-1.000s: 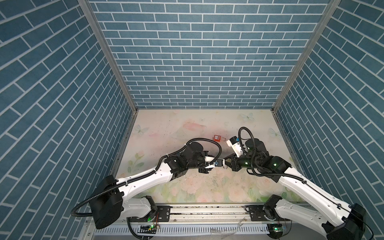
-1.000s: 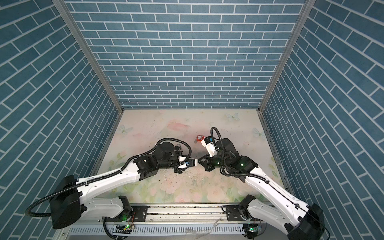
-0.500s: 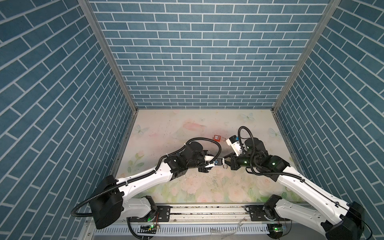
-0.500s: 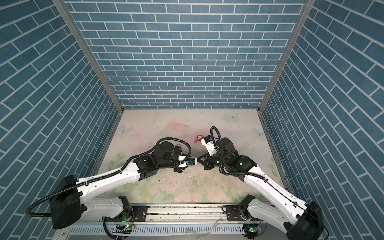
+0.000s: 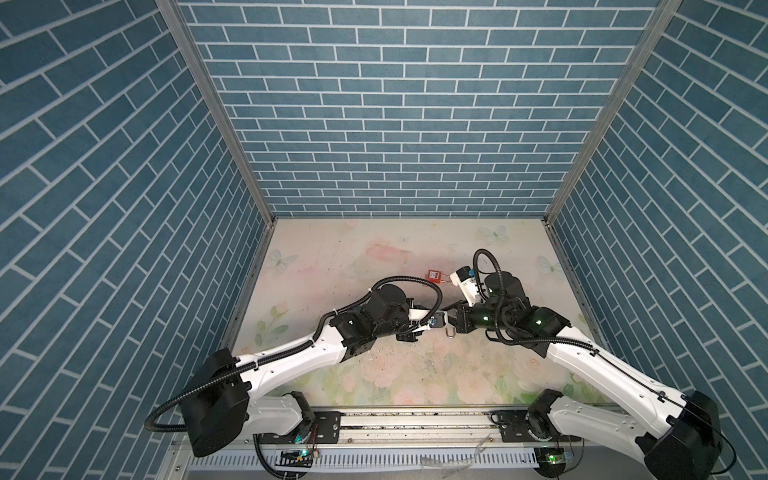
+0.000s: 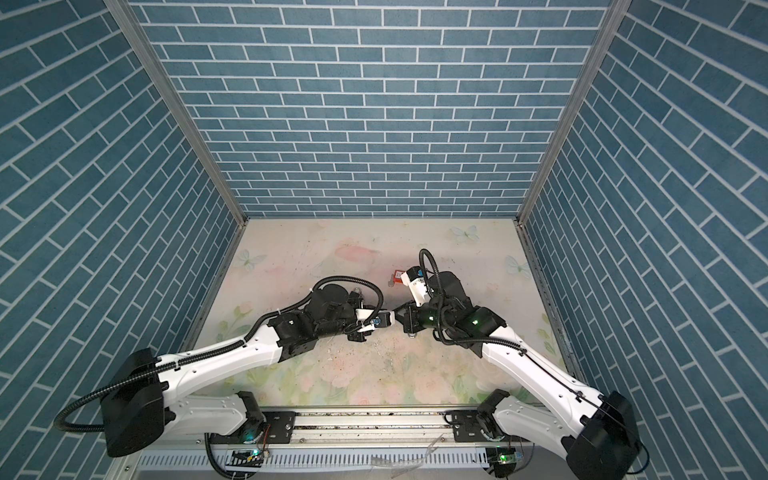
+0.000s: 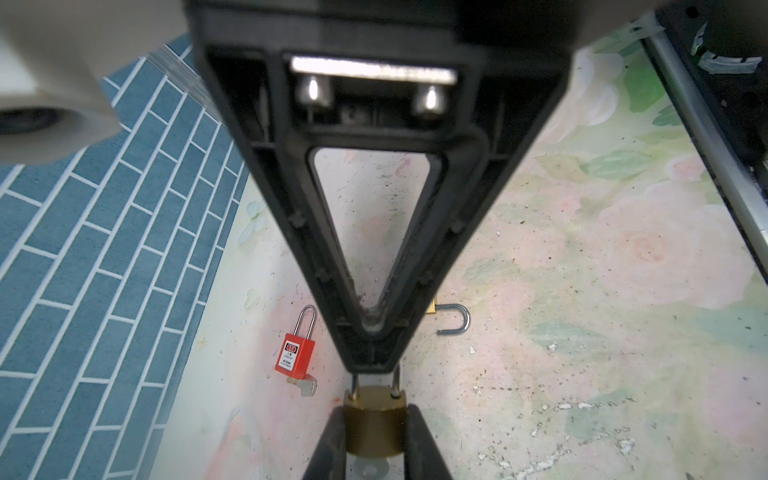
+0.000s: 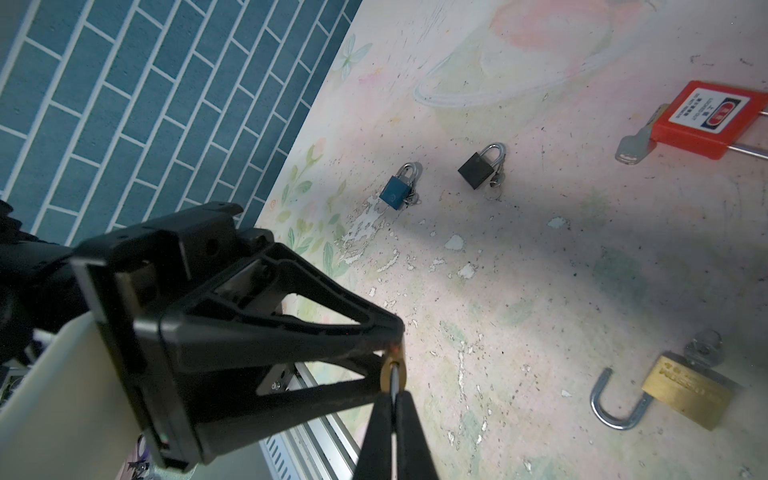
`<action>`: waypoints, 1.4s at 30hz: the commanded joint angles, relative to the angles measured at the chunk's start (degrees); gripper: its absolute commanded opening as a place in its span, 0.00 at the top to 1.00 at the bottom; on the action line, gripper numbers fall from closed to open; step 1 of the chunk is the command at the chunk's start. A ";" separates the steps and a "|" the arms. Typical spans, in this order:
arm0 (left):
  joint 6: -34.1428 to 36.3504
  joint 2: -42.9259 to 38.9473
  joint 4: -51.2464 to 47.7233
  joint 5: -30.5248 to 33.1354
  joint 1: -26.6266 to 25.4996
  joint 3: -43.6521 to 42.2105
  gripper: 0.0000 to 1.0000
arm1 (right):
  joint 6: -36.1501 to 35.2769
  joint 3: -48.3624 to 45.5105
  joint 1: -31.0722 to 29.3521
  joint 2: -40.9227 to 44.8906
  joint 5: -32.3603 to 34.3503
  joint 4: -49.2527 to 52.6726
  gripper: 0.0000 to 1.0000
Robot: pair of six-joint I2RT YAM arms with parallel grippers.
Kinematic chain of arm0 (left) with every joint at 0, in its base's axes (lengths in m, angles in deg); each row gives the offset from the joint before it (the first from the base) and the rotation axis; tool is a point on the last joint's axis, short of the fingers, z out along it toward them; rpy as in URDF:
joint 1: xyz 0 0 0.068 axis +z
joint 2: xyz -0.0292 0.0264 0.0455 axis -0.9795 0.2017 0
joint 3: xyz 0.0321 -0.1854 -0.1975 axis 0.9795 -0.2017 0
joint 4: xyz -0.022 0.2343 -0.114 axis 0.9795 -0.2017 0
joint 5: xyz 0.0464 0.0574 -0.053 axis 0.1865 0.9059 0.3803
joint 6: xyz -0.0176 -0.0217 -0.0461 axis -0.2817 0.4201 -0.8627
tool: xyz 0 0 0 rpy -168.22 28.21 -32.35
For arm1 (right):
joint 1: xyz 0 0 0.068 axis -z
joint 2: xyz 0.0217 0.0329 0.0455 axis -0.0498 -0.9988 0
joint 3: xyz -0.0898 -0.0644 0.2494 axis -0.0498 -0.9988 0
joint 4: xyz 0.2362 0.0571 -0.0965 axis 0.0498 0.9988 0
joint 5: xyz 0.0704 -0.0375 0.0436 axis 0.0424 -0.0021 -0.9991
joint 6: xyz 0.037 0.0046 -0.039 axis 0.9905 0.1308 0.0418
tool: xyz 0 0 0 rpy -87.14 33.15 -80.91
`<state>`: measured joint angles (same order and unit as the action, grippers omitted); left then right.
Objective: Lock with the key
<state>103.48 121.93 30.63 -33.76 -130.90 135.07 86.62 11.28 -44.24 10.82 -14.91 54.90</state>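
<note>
Here, closest in, the left gripper [image 7: 374,411] has its fingers [image 7: 330,440] clamped on the flanks of a brass padlock [image 7: 374,419], held off the floral table [image 7: 582,374] where the two arms meet. The body is dull gold and rounded. Two steel shackle [image 7: 353,384] legs run from it into the right gripper [image 7: 372,363], whose fingers are pinched together on the shackle's bow. The lock's long axis lies along the line between the grippers, shackle end toward the right one. A silver piece at its base is too blurred to name.

The right wrist view shows the lock edge-on, a thin brass sliver; both top views hide it.

Farther off on the table lie an open brass padlock [image 8: 690,395], a red safety padlock [image 7: 294,353] and, in the right wrist view alone, a blue padlock [image 8: 395,193] and a black padlock [image 8: 478,168].
</note>
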 commanded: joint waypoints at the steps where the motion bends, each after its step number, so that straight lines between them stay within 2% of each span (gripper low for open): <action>1: -1.43 -0.54 9.65 -0.53 -0.21 1.48 0.94 | 1.67 -1.93 -0.89 -1.20 -3.80 0.57 1.00; 11: -3.05 -0.11 10.95 -1.78 -0.64 4.09 0.94 | 1.94 -3.26 -0.91 -2.95 -4.71 -0.62 1.00; 31: -7.90 1.38 12.80 -9.94 -0.65 9.15 0.95 | 2.06 -6.77 -0.89 -4.04 -5.37 -4.17 1.00; 42: -9.52 1.39 18.27 -8.94 -0.61 8.74 0.99 | 3.55 -7.98 -0.98 -6.08 -6.93 -6.65 1.00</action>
<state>95.46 125.12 26.24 -35.55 -129.96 137.76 89.24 5.95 -43.43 7.71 -16.77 45.06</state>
